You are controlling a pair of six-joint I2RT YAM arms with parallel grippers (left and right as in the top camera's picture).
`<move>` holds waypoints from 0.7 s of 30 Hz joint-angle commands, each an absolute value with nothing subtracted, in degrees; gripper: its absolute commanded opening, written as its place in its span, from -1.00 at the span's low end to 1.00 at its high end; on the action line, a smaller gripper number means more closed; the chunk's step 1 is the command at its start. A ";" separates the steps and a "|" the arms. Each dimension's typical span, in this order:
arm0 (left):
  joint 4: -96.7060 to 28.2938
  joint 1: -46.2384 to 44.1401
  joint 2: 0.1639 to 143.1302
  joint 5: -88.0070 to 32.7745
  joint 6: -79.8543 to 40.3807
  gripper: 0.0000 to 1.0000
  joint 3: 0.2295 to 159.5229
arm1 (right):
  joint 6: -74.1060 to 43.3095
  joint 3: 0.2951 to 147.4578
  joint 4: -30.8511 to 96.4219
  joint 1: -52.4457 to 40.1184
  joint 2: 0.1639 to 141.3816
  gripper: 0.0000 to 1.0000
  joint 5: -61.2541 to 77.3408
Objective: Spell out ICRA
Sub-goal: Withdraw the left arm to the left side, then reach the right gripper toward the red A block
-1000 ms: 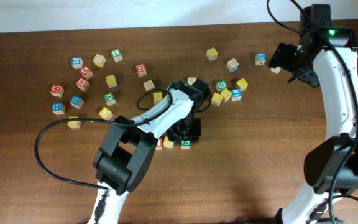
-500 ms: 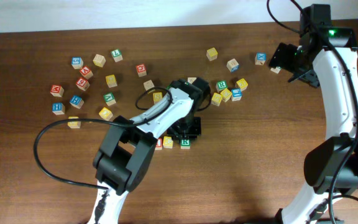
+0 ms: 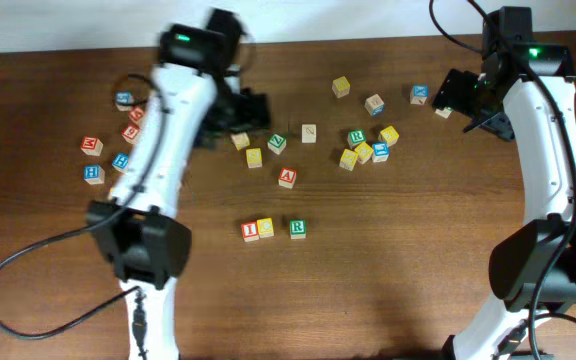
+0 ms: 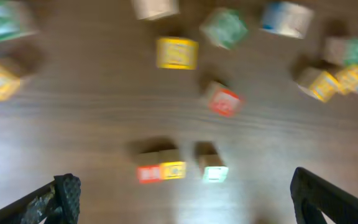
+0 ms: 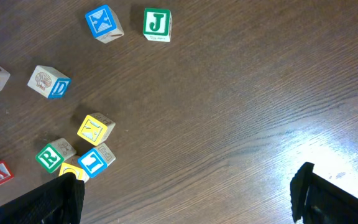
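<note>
– Wooden cubes, lot ICRA. What is entered so far?
– Item 1, I cube (image 3: 250,230), red on white. Item 2, yellow cube (image 3: 265,228), touching it. Item 3, R cube (image 3: 297,228), green on white, just beside, with a small gap between. All three stand in one row at lower centre of the overhead frame, on the dark table (image 3: 388,280).
– Item 4?
– A cube (image 3: 287,178), red on white, alone at centre frame above the row and turned askew to it. The letter is small, so I take it as the A on judgement. It is not yet in line, and the spot right of the R cube is bare.
– Handling notes?
– Likely light, rigid and not fragile. The painted faces are probably smooth, so a slack pinch could let it swivel. Take hold from above on two opposite side faces, jaws squared to its skewed sides, then straighten it on setting down. Mind nudging the R cube.
– Grippers?
– Left gripper (image 3: 250,108) is upper left of centre, blurred, among loose cubes (image 3: 254,157). Its wrist view shows the fingers (image 4: 64,194) wide apart with nothing between. Right gripper (image 3: 448,98) is at upper right, likewise spread and empty, well apart from the row.
</note>
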State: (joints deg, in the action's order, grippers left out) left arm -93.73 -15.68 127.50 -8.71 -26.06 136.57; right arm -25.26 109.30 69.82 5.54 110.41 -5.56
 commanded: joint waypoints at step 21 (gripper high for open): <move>-88.53 14.52 126.96 -4.62 -29.06 0.98 114.41 | -41.32 108.90 67.26 -31.57 120.70 0.92 0.80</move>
State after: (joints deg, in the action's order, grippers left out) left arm -89.08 13.93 127.44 -5.32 -28.16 114.56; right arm -34.26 109.25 67.09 -30.20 117.40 7.03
